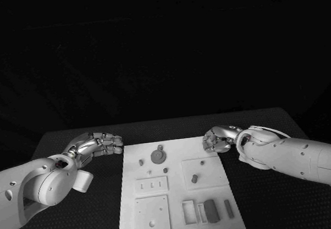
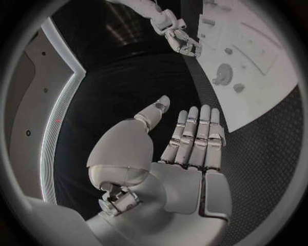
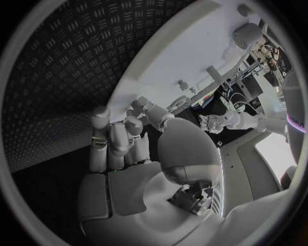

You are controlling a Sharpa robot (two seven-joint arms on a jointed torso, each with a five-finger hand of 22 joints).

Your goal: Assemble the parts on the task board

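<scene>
You saw the task board [image 1: 177, 190] lying flat in the middle of the black tabletop [image 1: 89, 222], its long side running away from the robot. The parts sat on it: a round disc part [image 1: 159, 157] near the far edge, a small dark part [image 1: 141, 162] just left of it, another dark part [image 1: 195, 179] on a raised square block to the right, and several upright bar-shaped parts [image 1: 211, 210] grouped at the near right. The left hand [image 1: 98, 145] was off the board, just beside its far left corner, over the bare tabletop; in the left wrist view [image 2: 192, 136] its fingers were extended side by side, the thumb stood apart, and the palm held nothing. The right hand [image 1: 218, 140] was at the far right corner of the board, its fingers curled inward at the board edge; the right wrist view [image 3: 122, 138] showed them bent down close to the white surface, with nothing visibly held, though you could not tell whether the fingertips touched the board. The tabletop carried a ribbed, textured black mat. Behind the tabletop the room was dark and featureless.
</scene>
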